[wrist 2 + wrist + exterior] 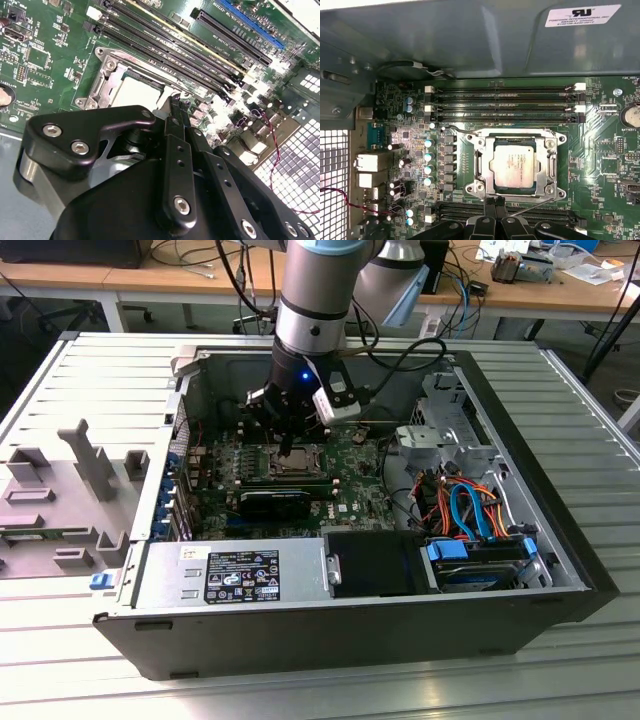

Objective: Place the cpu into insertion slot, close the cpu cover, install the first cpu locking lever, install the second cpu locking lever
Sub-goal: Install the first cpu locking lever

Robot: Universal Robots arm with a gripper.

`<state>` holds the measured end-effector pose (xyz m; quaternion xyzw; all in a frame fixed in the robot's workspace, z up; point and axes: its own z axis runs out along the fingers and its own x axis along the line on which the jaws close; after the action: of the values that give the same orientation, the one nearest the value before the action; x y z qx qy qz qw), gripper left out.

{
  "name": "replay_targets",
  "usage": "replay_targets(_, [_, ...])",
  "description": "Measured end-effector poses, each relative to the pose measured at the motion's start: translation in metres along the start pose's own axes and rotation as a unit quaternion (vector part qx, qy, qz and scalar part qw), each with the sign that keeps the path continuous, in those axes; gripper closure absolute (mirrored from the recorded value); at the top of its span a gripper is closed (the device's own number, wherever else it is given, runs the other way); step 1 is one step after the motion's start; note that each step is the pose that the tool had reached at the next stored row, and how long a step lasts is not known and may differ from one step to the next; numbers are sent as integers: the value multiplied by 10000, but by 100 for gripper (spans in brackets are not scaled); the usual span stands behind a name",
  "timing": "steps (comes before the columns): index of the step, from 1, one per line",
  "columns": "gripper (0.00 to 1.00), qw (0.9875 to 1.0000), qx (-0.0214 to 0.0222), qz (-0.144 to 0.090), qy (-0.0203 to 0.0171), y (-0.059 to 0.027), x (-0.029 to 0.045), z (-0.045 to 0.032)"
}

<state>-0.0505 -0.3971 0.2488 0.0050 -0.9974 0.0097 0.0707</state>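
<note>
In the first wrist view the cpu (514, 167), silver-topped, lies flat in the dark insertion slot (514, 144) on the green motherboard (600, 170). The silvery cpu cover (552, 165) lies down around it, its window framing the chip. One thin wire lever (457, 131) runs along the socket side nearest the memory slots. Another lever (532, 206) slants up off the opposite side. My gripper (495, 204) hovers at that side's edge, black fingertips together, nothing visible between them. The second wrist view shows the gripper (174, 100) right beside the cpu (142, 92). In the exterior view the gripper (285, 445) is just above the socket.
The open computer case (300, 615) rests on a ribbed metal table. Long black memory slots (505, 105) run beside the socket. A drive cage (440, 430) and bundled cables (465, 505) fill the exterior view's right. Grey fixtures (70, 490) stand to the case's left.
</note>
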Motion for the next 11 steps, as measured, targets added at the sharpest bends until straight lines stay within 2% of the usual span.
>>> replay_targets(1, [89,10000,0,1,-36,0,1,1])
replay_targets(4, [89,9997,2,5,-229,0,1,2])
replay_targets(5, [89,9994,3,8,-352,0,2,3])
replay_targets(6, [89,9991,3,9,-432,0,2,3])
replay_targets(7, [89,9988,4,10,-493,0,2,3])
replay_targets(8, [89,9983,5,11,-578,0,3,3])
replay_targets(9, [89,9981,2,12,-623,0,3,5])
replay_targets(11, [89,9980,-1,12,-630,1,3,5])
